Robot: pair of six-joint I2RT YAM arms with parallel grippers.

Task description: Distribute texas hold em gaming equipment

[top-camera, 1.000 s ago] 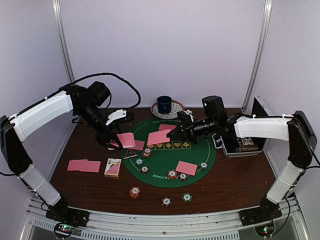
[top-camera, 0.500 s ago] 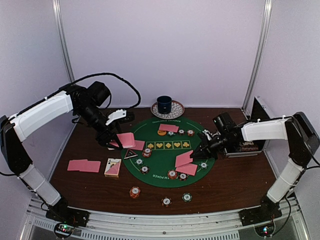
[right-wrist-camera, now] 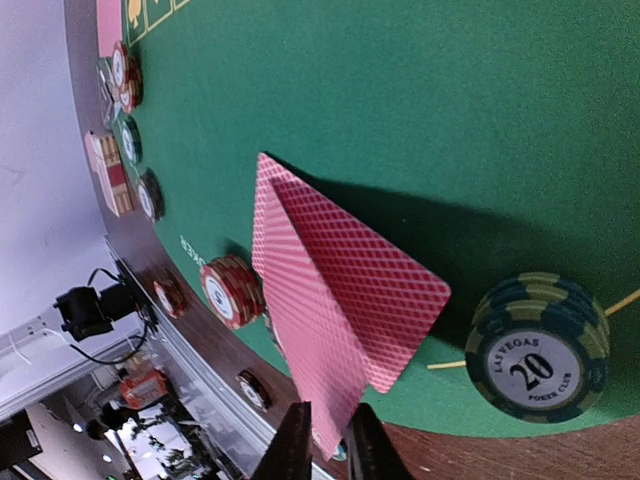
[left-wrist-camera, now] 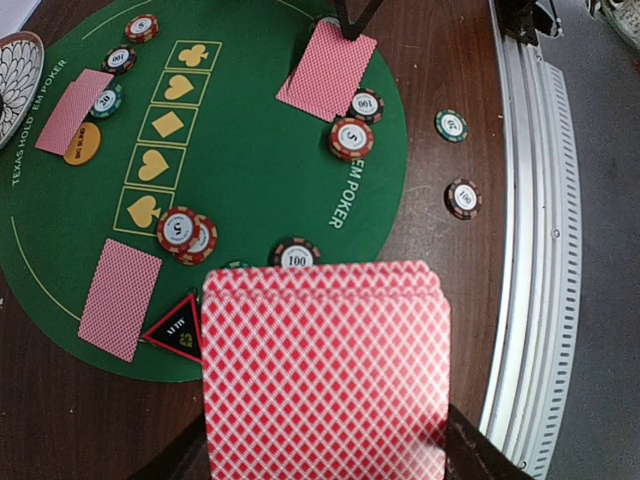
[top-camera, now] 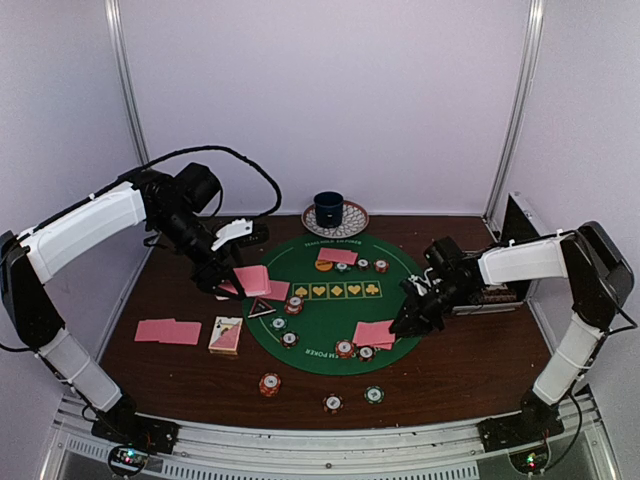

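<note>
Left of the green felt mat (top-camera: 330,315), the left arm (top-camera: 85,228) has smooth white shells between black joints, and a black cable (top-camera: 245,160) loops off its bulky black wrist. The right arm (top-camera: 522,258), right of the mat, is built alike. Its right gripper (right-wrist-camera: 327,430) has slim black fingers (right-wrist-camera: 292,445).

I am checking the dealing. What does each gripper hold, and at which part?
Left gripper: the deck, by its near end. Right gripper: nothing, it has just let go of a card.
</note>
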